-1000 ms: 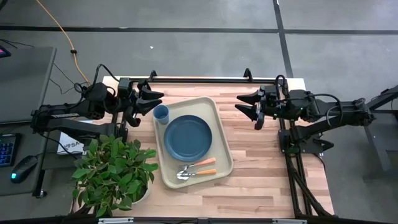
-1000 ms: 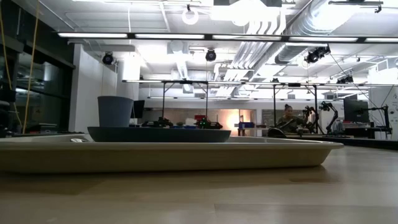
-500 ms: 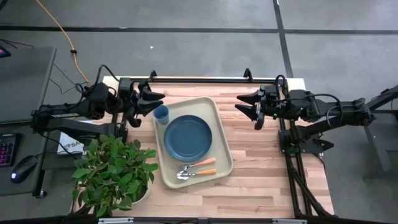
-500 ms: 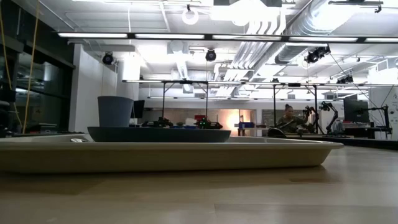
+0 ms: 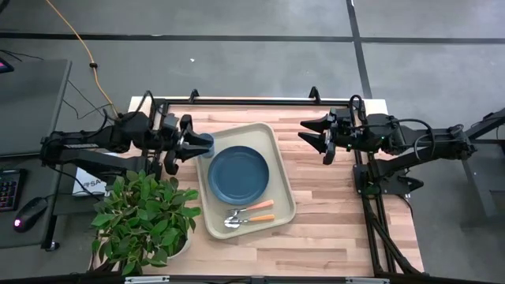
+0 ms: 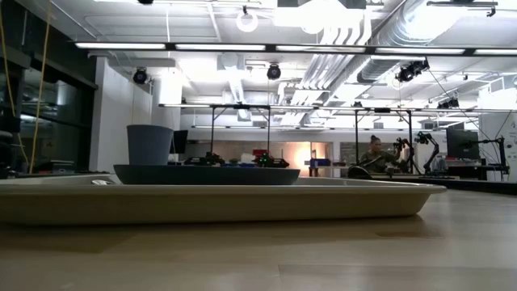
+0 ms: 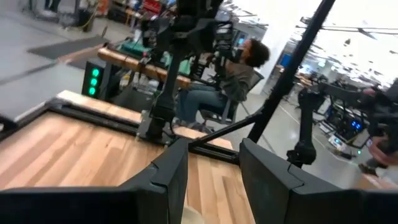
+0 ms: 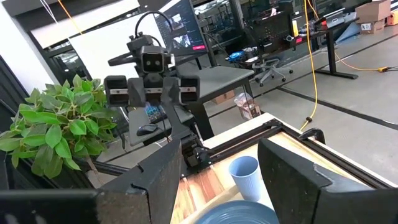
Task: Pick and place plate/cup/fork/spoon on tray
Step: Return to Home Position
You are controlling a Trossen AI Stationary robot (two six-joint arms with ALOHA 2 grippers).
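The beige tray [image 5: 281,175] lies mid-table. On it rest the dark blue plate [image 5: 238,174], the light-blue cup [image 5: 207,144] upright at its far left corner, and the orange-handled fork and spoon [image 5: 254,213] side by side at its near end. In the low view the cup [image 6: 149,144] stands behind the plate [image 6: 206,174]. My left gripper [image 5: 192,143] is open, high above the cup and pointing level over it; no touch shows. My right gripper [image 5: 312,134] is open and empty, right of the tray's far end.
A potted plant [image 5: 146,217] stands at the table's near left corner, close to the tray. A black frame rail [image 5: 252,101] runs along the far edge. Bare wood [image 5: 339,213] lies right of the tray. People sit in the room beyond [image 7: 233,71].
My left gripper has moved a little toward the table's near edge, to high above the cup, and has turned about its wrist. The cup, plate, utensils and tray have stayed put.
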